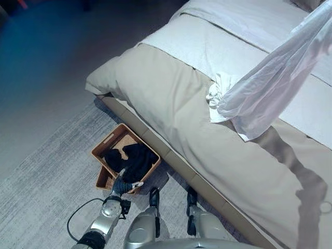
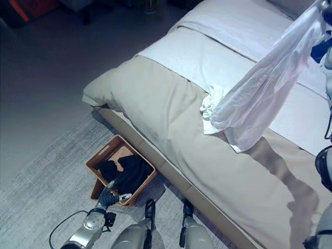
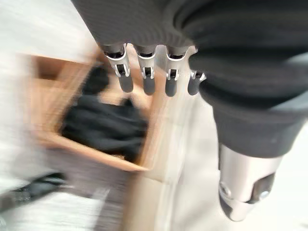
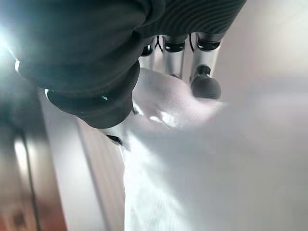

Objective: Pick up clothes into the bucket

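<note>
The right hand (image 4: 159, 62) has its fingers (image 4: 206, 86) curled around a thin white cloth garment (image 1: 270, 88), lifted above the beige-covered bed (image 1: 171, 104). The left hand (image 1: 122, 184), fingers relaxed and straight, hangs over the brown rectangular basket (image 1: 106, 142) holding dark clothes (image 1: 136, 158) on the floor.

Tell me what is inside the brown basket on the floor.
Dark clothing lies heaped in the basket, with bare basket floor showing toward its far corner. The left hand hovers at the near rim. Anything under the dark heap is covered.
</note>
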Controlling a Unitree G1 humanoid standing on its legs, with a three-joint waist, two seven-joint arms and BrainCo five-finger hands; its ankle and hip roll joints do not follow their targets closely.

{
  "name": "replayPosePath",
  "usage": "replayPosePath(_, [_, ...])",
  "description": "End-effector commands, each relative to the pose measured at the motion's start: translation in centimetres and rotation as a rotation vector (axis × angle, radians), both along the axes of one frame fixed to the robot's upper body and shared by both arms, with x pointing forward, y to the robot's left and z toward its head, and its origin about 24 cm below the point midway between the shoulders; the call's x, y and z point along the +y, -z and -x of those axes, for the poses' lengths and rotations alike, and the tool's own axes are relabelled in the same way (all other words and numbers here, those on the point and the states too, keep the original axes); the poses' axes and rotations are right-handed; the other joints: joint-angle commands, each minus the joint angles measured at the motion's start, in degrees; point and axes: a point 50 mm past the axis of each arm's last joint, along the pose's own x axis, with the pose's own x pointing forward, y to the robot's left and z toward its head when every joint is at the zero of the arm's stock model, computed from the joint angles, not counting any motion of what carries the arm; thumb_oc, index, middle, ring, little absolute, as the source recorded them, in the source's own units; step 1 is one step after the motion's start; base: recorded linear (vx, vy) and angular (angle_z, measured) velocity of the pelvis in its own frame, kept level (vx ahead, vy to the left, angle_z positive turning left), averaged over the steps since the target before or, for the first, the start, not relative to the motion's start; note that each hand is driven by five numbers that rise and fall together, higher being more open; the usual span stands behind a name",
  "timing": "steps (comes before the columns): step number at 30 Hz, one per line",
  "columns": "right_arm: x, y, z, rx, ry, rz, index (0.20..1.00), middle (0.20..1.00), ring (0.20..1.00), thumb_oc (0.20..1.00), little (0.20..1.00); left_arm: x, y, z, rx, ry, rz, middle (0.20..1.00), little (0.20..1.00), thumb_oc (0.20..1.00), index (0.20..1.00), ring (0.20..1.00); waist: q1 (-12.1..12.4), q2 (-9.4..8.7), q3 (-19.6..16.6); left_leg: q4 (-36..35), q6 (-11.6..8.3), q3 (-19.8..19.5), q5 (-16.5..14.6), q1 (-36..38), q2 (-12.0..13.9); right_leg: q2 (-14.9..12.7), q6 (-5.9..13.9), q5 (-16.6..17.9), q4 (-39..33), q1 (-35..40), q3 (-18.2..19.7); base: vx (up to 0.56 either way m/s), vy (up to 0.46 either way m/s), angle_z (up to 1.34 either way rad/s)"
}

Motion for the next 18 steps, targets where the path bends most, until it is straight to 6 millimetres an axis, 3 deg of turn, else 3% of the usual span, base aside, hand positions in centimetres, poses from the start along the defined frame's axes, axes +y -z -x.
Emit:
replayPosePath(1, [1.5, -5.2, 2.5, -0.225, -0.015, 0.067, 0.2, 0.2, 0.2, 0.2, 0.2, 0.0, -4.7, -2.2, -0.199, 0.104, 0.027, 1.0, 1.0, 1.0, 1.0, 1.0, -0.5, -3.3, -6.0, 5.0, -1.23, -1.3, -6.7, 0.1, -0.4, -2.8, 4.11, -5.8, 7.2, 0.9, -1.6, 0.06, -0.003, -0.01])
replayPosePath(2, [2.5, -6.0, 2.3, -0.23, -0.045, 0.086, 0.2, 0.2, 0.2, 0.2, 0.2, -0.4, -8.9, -3.7, -0.353, 0.182, 0.041, 1.0, 1.0, 1.0, 1.0, 1.0, -0.9, -3.41, -7.4, 4.8, -1.34, -1.1, -6.9, 1.2, -0.2, -2.7, 4.17, -6.1, 7.0, 1.9, -1.5, 0.05, -0.008, -0.01])
replayPosePath(3, [2.6, -6.1, 2.3, -0.231, -0.047, 0.086, 0.2, 0.2, 0.2, 0.2, 0.2, -0.3, -9.0, -3.6, -0.353, 0.181, 0.042, 1.0, 1.0, 1.0, 1.0, 1.0, -0.9, -3.39, -7.3, 4.7, -1.34, -1.1, -6.9, 1.3, -0.1, -2.7, 4.17, -6.1, 6.9, 1.9, -1.5, 0.13, -0.02, -0.06])
replayPosePath(4, [4.2, -6.8, 2.1, -0.23, -0.102, 0.119, 0.2, 0.2, 0.2, 0.2, 0.2, -1.1, -13.5, -5.0, -0.516, 0.255, 0.054, 1.0, 1.0, 1.0, 1.0, 1.0, -1.5, -3.41, -8.8, 4.3, -1.52, -0.8, -7.5, 2.8, 0.2, -2.5, 4.18, -6.7, 6.8, 3.2, -1.4, 0.08, -0.017, -0.05])
replayPosePath(7, [6.6, -7.7, 2.4, -0.248, -0.209, 0.166, 0.2, 0.2, 0.2, 0.2, 0.2, -2.4, -19.1, -5.7, -0.723, 0.328, 0.087, 1.0, 1.0, 1.0, 1.0, 1.0, -2.4, -3.32, -10.8, 3.7, -1.62, -0.4, -7.8, 4.4, 0.4, -2.2, 4.15, -7.0, 6.3, 4.6, -1.2, 0.09, -0.021, -0.01])
replayPosePath(10, [8.5, -7.7, 1.9, -0.222, -0.292, 0.194, 0.2, 0.2, 0.2, 0.2, 0.2, -4.3, -23.0, -6.6, -0.84, 0.415, 0.14, 1.0, 1.0, 1.0, 1.0, 1.0, -3.4, -3.32, -12.7, 3.3, -1.68, 0.0, -7.6, 5.4, 0.6, -2.1, 4.12, -6.9, 5.9, 5.5, -1.2, 0.06, -0.022, -0.05])
replayPosePath(18, [13.6, -6.3, 1.6, -0.108, -0.559, 0.299, 0.2, 0.2, 0.2, 0.2, 0.2, -9.5, -28.5, -9.0, -0.914, 0.628, 0.124, 1.0, 1.0, 1.0, 1.0, 1.0, -4.7, -2.37, -14.7, 2.4, -1.84, 1.0, -7.4, 7.8, 1.1, -1.7, 4.09, -6.8, 5.0, 7.5, -0.5, 0.02, -0.015, -0.12])
